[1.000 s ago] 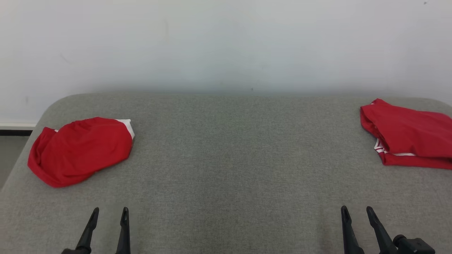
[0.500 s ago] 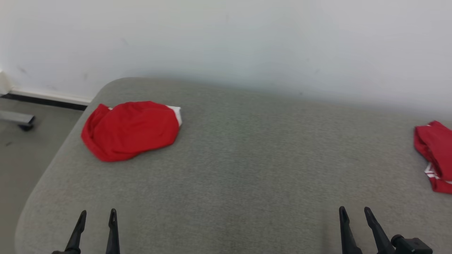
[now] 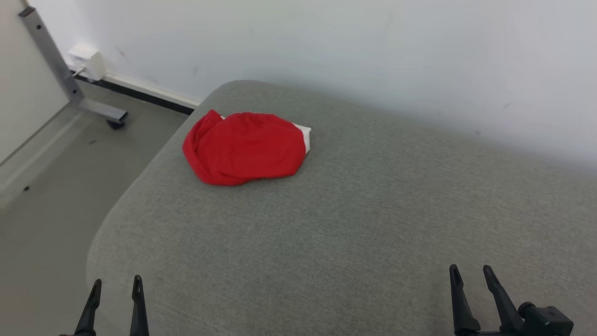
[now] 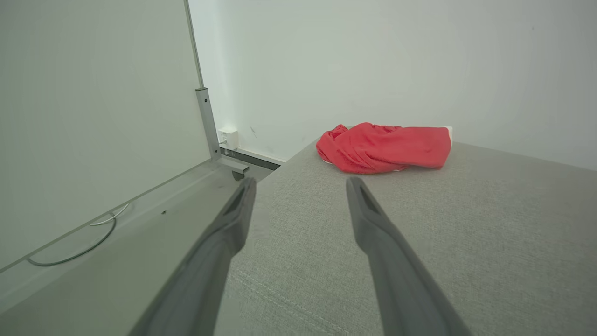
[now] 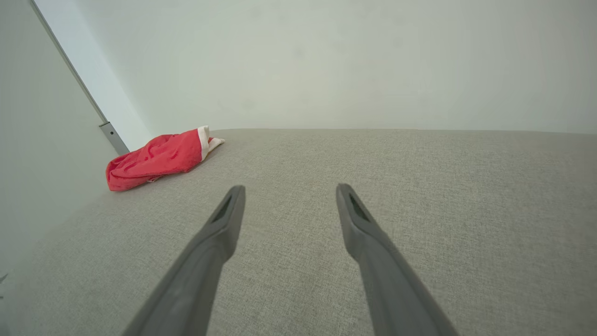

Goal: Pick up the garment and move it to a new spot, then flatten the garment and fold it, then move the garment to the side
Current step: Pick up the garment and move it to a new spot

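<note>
One red garment [image 3: 245, 148] with a white band lies bunched on the grey cushioned surface [image 3: 354, 224], near its rounded far-left corner and close to the left edge. There are two grippers, each with two dark fingers spread apart and nothing between them. The left gripper [image 3: 116, 281] hangs at the near-left edge; in its wrist view the left gripper [image 4: 301, 182] straddles that edge, one finger over the floor [image 4: 140, 242], the other over the cushion. The right gripper [image 3: 469, 269] sits over the near-right part, well apart from the garment. A wide bare stretch of cushion lies between both grippers and the cloth and runs on to the right, bounded behind by the white wall [image 3: 326, 46].

The head view takes in one wheeled metal leg [image 3: 70, 84] and one white box [image 3: 88, 63] at the wall's foot. The left wrist view adds one thin cable [image 4: 79, 247] looped on the floor. In the right wrist view the garment [image 5: 158, 161] shows its white band turned toward the cushion's middle.
</note>
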